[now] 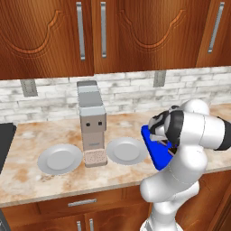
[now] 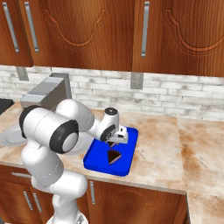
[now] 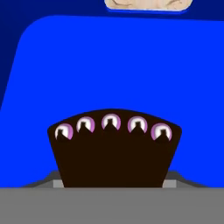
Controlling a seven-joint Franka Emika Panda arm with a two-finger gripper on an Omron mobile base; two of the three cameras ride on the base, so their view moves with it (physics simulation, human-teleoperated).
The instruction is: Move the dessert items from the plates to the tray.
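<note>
Two cake slices (image 2: pixel 114 156) on the tray (image 2: pixel 99 162), plates (image 1: pixel 126 150) left of it.

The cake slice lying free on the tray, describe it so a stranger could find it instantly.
On the counter sits a bright blue tray. The cake slice lies on it nearest the counter's front edge, dark and wedge-shaped. Unlike the other slice, the gripper is not on it.

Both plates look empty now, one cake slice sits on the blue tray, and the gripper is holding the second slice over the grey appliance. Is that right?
Not quite. The gripper holds the second slice over the blue tray, not the grey appliance; the right base view shows it. Both plates are empty, and one cake slice sits on the tray.
</note>
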